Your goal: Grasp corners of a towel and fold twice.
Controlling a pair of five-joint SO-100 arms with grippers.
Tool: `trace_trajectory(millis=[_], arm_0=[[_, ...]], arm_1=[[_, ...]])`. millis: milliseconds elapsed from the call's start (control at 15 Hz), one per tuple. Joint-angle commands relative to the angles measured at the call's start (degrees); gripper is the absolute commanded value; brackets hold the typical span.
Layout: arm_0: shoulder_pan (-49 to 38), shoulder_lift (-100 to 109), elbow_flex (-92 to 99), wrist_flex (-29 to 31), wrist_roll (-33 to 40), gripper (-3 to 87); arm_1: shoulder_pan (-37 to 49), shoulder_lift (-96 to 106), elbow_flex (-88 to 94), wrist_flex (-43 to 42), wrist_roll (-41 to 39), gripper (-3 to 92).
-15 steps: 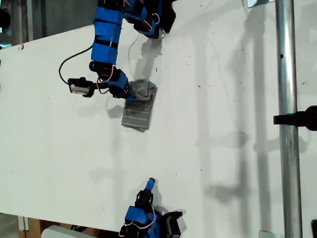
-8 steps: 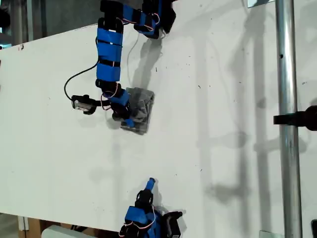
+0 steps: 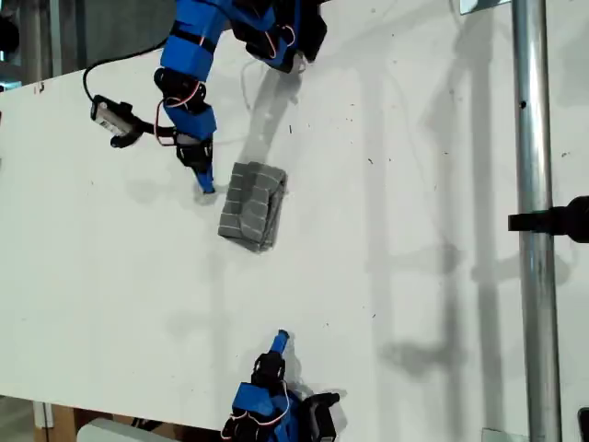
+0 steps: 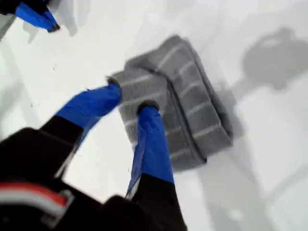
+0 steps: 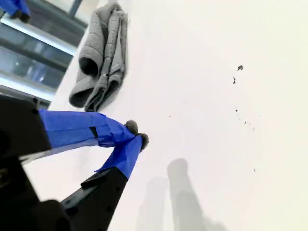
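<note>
Obscured: towel motion-blurred in first wrist view | arm base cropped, exterior view's bottom edge | we cannot make out corners

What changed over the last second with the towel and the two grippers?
My first gripper let go of the towel and lifted away toward the exterior view's upper left, jaws now open. The towel settled into a folded bundle on the table. My second gripper stayed parked, shut.

White bench carried one item: the towel, grey with pale stripes, folded into a small thick bundle, lying flat toward the exterior view's upper left. Few dark specks on surface.
</note>
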Motion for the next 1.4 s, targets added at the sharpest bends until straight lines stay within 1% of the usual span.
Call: trace_trajectory(millis=[0,133,267,333,400,467,533,600,667,733,800,1333], arm_0=[[-2.37,0.18,0.18,3.96,-7.82,-2.8],[-1.93,0.18,0.09,2.72,-6.86,-2.8],[-1.93,0.18,0.26,4.66,-13.62,-2.8],[-0.7,0.18,0.26,4.92,-16.44,-2.8],[-0.26,0.09,0.26,5.45,-18.37,-2.7],[-0.62,0.0,0.26,5.45,-16.0,1.1],[-0.44,0.0,0.26,5.45,-11.78,1.8],[1.41,0.0,0.26,5.45,-9.23,1.8],[4.04,0.0,0.26,5.45,-7.12,1.6],[5.36,0.0,0.26,5.45,2.2,1.6],[5.71,0.0,0.26,5.36,14.77,1.5],[5.36,0.0,0.26,5.27,15.12,1.5]], arm_1=[[-3.08,31.46,21.09,10.63,6.24,-0.3],[-4.75,49.31,30.15,21.71,10.11,-0.3],[-4.75,60.64,37.97,28.83,17.14,-0.3],[-5.27,60.12,40.78,29.27,21.27,-0.3],[-6.68,59.5,41.13,31.2,27.25,1.1],[-6.42,59.68,41.04,31.2,28.74,1.2],[-8.09,59.68,41.22,32.08,34.98,7.1],[-10.28,59.94,40.96,32.52,33.4,9.3],[-11.51,60.03,40.96,32.7,33.31,9.4],[-10.81,60.03,40.96,33.22,30.5,9.7],[-10.46,60.03,40.96,33.4,27.25,9.9],[-10.63,60.03,40.96,33.4,27.33,9.9]])
